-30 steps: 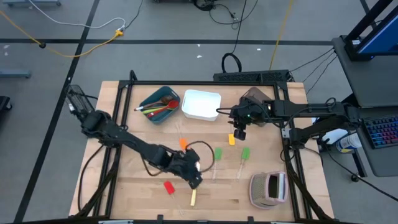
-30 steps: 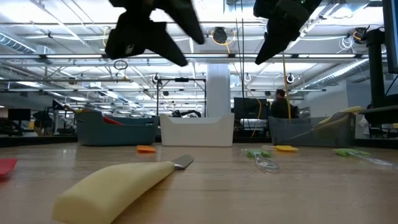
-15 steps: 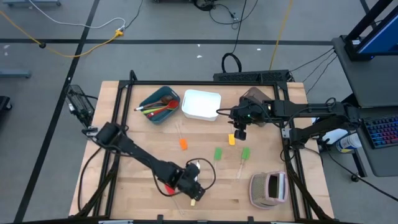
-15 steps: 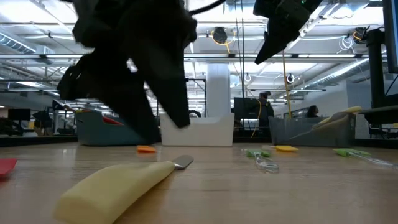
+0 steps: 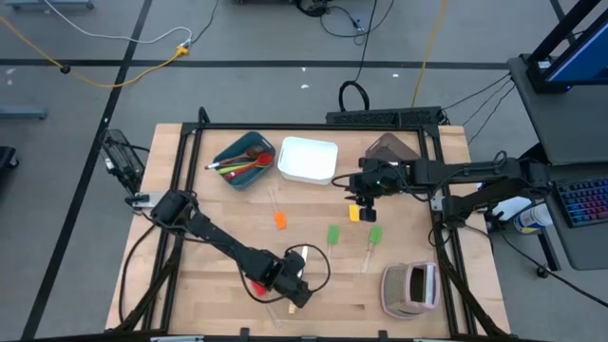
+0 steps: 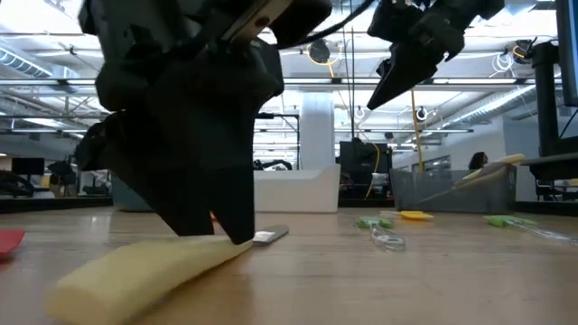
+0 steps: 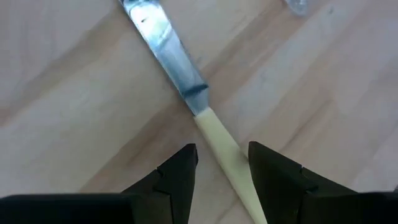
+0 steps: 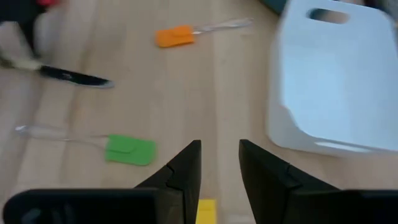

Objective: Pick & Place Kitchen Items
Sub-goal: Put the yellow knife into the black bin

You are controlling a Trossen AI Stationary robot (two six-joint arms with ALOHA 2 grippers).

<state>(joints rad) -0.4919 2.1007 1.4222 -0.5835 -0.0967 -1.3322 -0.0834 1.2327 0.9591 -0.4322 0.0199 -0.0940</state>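
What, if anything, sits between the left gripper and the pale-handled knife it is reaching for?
Nothing visible. The left gripper is open, its fingers straddling the pale-handled knife lying flat on the wooden table. In the wrist view the handle runs straight into the gap, with bare wood on both sides.

We see the left arm stretched low and diagonally across the table point(image 5: 218, 294) from its back-left corner toward the front edge, with the left gripper point(image 5: 296, 292) down at the boards near the front middle. In the left wrist view its two dark fingers point(image 7: 177, 177) stand apart, tips pointing down close to the wood; in the low view they reach almost to the surface.

The right arm reaches in level from the table's right side, elbow near the right edge. The right gripper point(image 5: 367, 198) hangs above the table's middle-right part, fingers point(image 8: 186, 165) slightly parted and raised well off the surface.
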